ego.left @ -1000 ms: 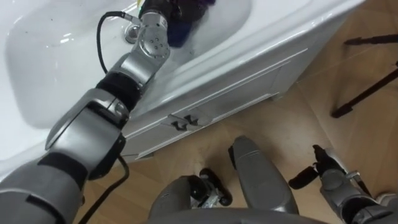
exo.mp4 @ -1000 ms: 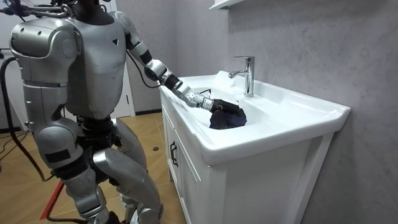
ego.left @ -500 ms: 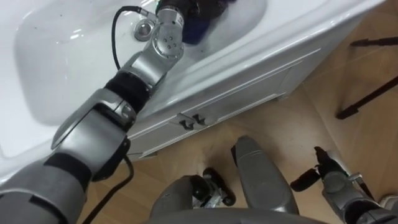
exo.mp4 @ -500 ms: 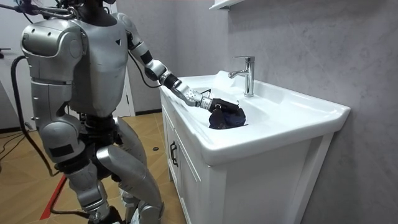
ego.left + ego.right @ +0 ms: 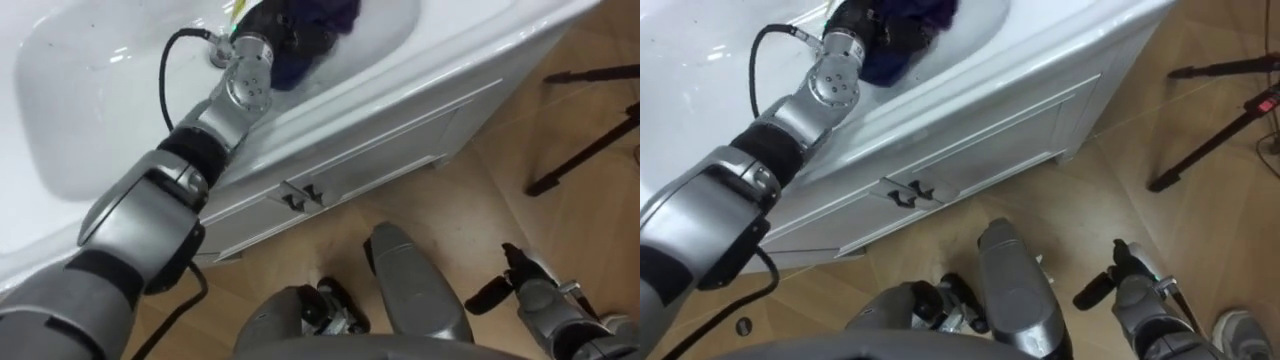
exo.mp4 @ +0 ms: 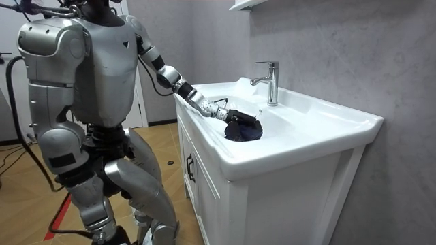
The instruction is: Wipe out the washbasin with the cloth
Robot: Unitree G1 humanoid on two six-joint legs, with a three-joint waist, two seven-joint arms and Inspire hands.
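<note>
Wiping is in hand: the left hand [image 5: 272,28] is found in the basin [image 5: 90,100], fingers closed on a dark cloth [image 5: 322,22] near the front rim, beside the drain [image 5: 214,54]. A sweep toward the tap [image 6: 270,82] side is judged due next. The right hand [image 5: 522,288] hangs low over the wood floor [image 5: 450,210], grip not discernible. The basin is set in a white cabinet [image 5: 380,140]

Bright, even indoor light falling from above, soft highlights gleaming on the glossy white ceramic basin [image 5: 70,130] near its back edge, the chrome tap [image 6: 272,85] glinting, mild shadow lying under the basin's front rim across the white cabinet doors [image 5: 400,140], the pale wooden floor [image 5: 470,230] glowing evenly.
</note>
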